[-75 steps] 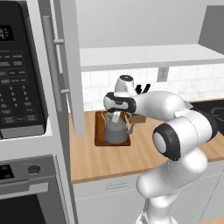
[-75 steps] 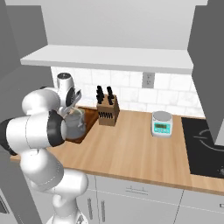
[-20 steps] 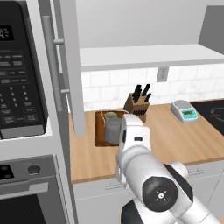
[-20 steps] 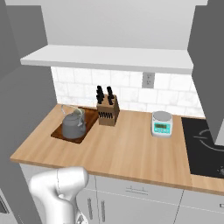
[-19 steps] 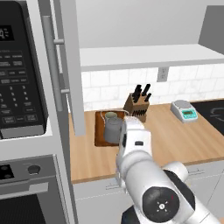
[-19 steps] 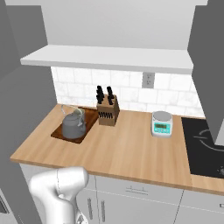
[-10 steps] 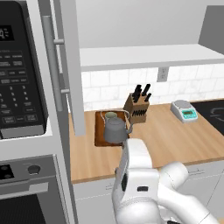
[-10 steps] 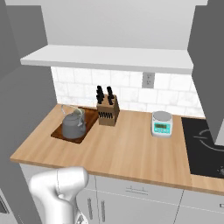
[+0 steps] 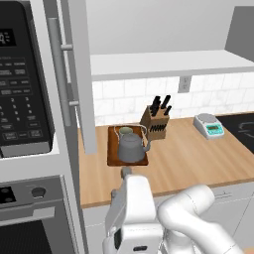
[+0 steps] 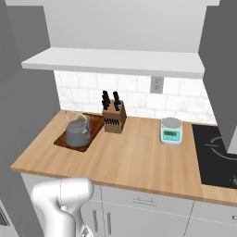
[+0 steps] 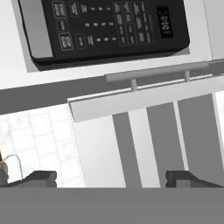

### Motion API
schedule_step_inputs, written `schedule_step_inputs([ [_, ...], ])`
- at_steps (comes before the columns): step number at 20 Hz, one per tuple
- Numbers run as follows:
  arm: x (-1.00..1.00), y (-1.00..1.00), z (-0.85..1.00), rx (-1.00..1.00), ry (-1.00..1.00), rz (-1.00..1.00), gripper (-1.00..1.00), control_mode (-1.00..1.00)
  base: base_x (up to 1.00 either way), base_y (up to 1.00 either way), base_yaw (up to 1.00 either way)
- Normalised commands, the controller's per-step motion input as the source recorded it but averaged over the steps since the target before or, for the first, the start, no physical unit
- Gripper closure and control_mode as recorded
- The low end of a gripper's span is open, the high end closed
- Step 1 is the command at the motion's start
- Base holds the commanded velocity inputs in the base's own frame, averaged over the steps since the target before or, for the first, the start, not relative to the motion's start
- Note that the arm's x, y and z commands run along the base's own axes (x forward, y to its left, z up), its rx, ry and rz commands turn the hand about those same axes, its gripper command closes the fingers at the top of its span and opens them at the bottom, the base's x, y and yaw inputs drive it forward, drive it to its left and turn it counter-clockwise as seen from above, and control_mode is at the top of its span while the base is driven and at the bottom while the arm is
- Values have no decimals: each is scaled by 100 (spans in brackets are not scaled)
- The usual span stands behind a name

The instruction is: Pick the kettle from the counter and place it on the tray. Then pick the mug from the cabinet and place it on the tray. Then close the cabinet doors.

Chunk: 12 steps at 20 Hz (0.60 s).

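Gripper: its two dark tips (image 11: 116, 178) stand wide apart at the bottom of the hand view, with nothing between them; it faces the edge of a cabinet door and its bar handle.
Microwave: black panel (image 9: 20, 94) at far left of the left base view, set in the tall unit; in the hand view it lies rolled across the top (image 11: 105, 28).
Door: light grey panel (image 9: 82, 74) swung out edge-on just right of the microwave, bar handle (image 9: 58, 77) on its left face; in the hand view the handle (image 11: 157, 72) runs crosswise above the tips.
Shelf: white board (image 9: 163, 63) of the cabinet, running right from the door above the tiled wall.
Tray: dark brown (image 9: 113, 158), flat on the counter (image 9: 198, 158) just right of the door's lower edge, well beyond the arm's nearest link.
Kettle: dark grey (image 9: 131, 147), upright on the tray, spout toward the knife block; also seen from the other side (image 10: 77, 132).
Mug: pale rim (image 9: 125, 131) just behind the kettle on the tray, mostly hidden by it.
Knife block: wooden (image 9: 155, 123), just right of the tray, against the tiles.
Scale: small white device (image 9: 208, 125) further right on the counter, well apart from the tray.
Hob: black surface (image 10: 217, 155) at the far right end of the counter.
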Motion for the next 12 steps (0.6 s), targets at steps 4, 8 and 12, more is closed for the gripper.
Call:
schedule_step_inputs([
  [4, 21, 37, 10, 5, -3, 1, -100, -100, 0, 0, 0],
  [8, 23, 38, 13, 5, -1, 3, -100, -100, 0, 0, 0],
  [12, 25, 36, 15, 4, -1, 3, -100, -100, 0, 0, 0],
])
